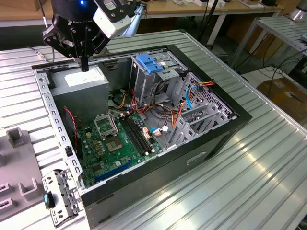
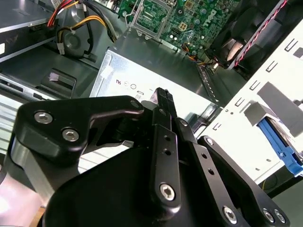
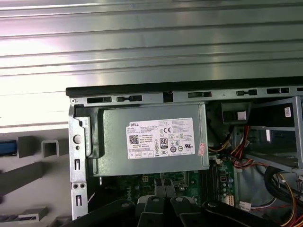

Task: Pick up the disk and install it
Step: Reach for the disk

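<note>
My gripper (image 1: 84, 66) hangs over the back left corner of the open computer case (image 1: 240, 117). Its fingers (image 2: 164, 101) are shut together and hold nothing. The tips point down just above the large grey box with a white sticker (image 1: 79, 79), which shows in both wrist views (image 3: 156, 139). A blue plastic edge (image 2: 281, 146) lies in a grey holder (image 3: 28, 146) outside the case wall. I cannot tell whether that blue edge belongs to the disk; no label or silver face shows.
Inside the case are a green mainboard (image 1: 115, 139), bundles of coloured cables (image 1: 163, 108) and a grey metal cage topped by a blue latch (image 1: 148, 64). A metal bracket (image 1: 60, 199) lies by the case's front left corner. Ribbed metal tabletop (image 1: 249, 182) surrounds the case.
</note>
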Controlling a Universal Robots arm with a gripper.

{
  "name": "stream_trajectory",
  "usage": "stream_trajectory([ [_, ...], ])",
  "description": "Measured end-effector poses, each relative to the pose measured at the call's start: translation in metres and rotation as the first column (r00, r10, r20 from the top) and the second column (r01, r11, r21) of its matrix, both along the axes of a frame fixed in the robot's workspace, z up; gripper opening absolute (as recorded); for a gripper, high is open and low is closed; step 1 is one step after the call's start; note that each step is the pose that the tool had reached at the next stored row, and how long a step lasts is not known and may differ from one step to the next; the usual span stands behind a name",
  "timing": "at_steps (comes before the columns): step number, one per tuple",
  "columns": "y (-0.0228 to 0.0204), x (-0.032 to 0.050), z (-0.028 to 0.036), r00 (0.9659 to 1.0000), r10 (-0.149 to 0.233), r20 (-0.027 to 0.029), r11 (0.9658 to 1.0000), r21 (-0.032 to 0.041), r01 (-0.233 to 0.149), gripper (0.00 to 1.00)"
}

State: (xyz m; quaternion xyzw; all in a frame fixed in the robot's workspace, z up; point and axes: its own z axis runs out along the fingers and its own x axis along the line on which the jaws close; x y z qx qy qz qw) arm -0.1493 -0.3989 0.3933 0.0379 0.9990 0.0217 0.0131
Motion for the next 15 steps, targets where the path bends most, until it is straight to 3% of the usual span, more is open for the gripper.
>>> stream_trajectory([
  [15, 0.0, -0.0053, 0.0, 1.0, 0.0, 0.0001, 1.0, 0.0001, 0.0, 0.11],
])
